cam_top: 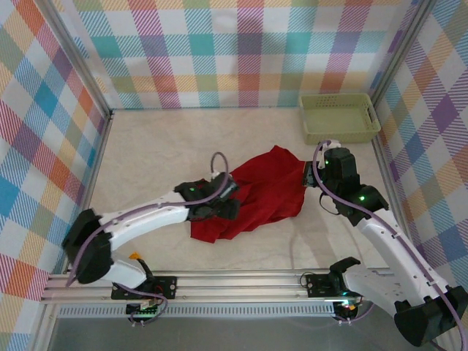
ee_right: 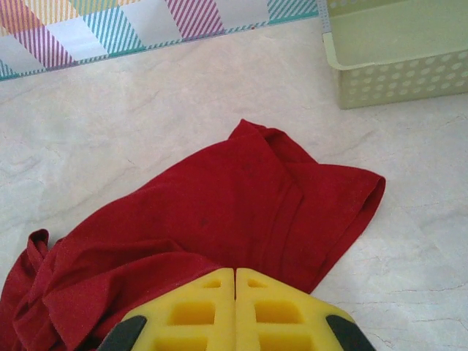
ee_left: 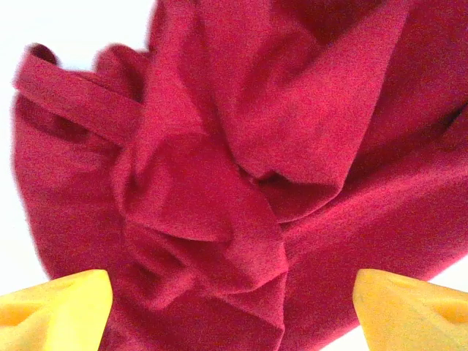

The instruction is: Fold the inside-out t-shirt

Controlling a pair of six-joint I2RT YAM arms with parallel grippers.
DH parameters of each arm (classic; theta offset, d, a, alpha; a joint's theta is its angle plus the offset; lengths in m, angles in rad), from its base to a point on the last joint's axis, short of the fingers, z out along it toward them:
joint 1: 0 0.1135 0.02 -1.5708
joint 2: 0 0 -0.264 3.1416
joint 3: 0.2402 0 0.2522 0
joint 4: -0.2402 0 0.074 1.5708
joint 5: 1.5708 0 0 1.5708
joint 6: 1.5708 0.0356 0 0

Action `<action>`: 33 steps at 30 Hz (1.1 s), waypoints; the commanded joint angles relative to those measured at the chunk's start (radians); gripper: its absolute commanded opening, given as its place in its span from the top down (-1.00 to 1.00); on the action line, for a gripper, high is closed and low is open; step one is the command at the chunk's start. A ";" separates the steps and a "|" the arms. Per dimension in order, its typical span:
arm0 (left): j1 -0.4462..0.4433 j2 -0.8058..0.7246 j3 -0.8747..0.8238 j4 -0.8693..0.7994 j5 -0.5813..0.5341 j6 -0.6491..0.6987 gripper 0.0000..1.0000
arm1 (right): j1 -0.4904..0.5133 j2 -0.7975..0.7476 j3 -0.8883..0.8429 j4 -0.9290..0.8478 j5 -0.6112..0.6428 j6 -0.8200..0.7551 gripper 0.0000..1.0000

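Note:
The inside-out t-shirt (cam_top: 256, 191) is a deep-red cloth lying crumpled in the middle of the table. My left gripper (cam_top: 221, 201) is over its left, bunched part. In the left wrist view the yellow fingertips (ee_left: 55, 311) stand far apart, open, with rumpled folds of the t-shirt (ee_left: 241, 168) lying between and below them. My right gripper (cam_top: 310, 175) is at the shirt's right edge. In the right wrist view the right gripper (ee_right: 235, 272) has its yellow fingers pressed together, shut, with folds of the t-shirt (ee_right: 219, 197) running in toward the tips.
A pale green plastic basket (cam_top: 340, 117) stands at the back right, close beyond the right gripper, and its wall shows in the right wrist view (ee_right: 395, 73). Checked walls close in the table (cam_top: 161, 146) on three sides. A metal rail (cam_top: 234, 281) runs along the near edge.

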 commanded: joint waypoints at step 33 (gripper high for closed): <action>0.347 -0.328 -0.234 -0.071 -0.073 -0.128 -0.06 | -0.125 -0.027 0.057 -0.038 0.019 -0.021 1.00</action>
